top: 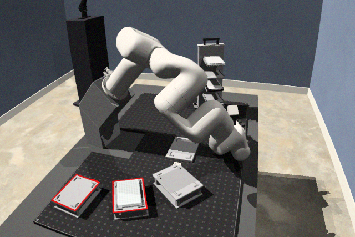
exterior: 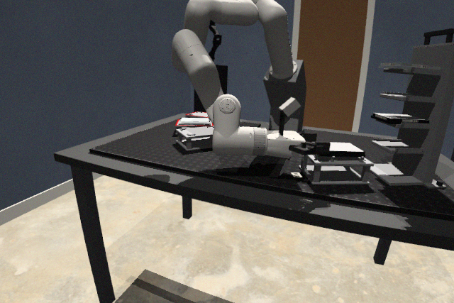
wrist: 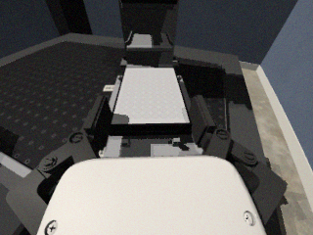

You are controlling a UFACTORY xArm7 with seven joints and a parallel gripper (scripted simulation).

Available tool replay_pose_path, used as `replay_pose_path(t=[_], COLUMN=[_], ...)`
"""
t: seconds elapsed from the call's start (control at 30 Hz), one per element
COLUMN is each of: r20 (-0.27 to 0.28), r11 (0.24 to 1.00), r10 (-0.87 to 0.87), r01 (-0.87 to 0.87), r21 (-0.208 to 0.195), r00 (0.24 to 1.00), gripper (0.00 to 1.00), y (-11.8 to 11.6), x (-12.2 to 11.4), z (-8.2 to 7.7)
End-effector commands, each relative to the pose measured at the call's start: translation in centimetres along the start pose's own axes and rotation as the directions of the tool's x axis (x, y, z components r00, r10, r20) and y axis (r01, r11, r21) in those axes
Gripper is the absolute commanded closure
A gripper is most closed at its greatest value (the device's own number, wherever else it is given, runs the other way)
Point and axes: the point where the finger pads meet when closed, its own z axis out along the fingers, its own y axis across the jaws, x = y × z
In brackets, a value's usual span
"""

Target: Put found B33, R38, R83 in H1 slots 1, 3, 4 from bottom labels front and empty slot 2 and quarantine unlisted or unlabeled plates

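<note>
The exterior view alone shows the gripper [exterior: 311,147] clamped on the near short end of a plate [exterior: 345,147] lying flat atop a raised, legged nest [exterior: 337,167] before the plate hotel [exterior: 436,108]. The wrist view shows its pale, plain top [wrist: 151,95]. In the top view the arm [top: 183,96] hides it; labels are illegible.
</note>
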Motion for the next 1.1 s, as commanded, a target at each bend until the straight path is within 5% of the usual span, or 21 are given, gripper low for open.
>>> replay_pose_path(t=[0.0,1.07], r20=[0.000,0.000], r11=[1.000,1.000], r10=[-0.002,-0.002], r01=[0.002,0.002], r21=[0.001,0.001], r00=[1.000,1.000], gripper=[1.00,1.00], y=[0.07,0.08], x=[-0.03,-0.96], z=[0.01,0.01])
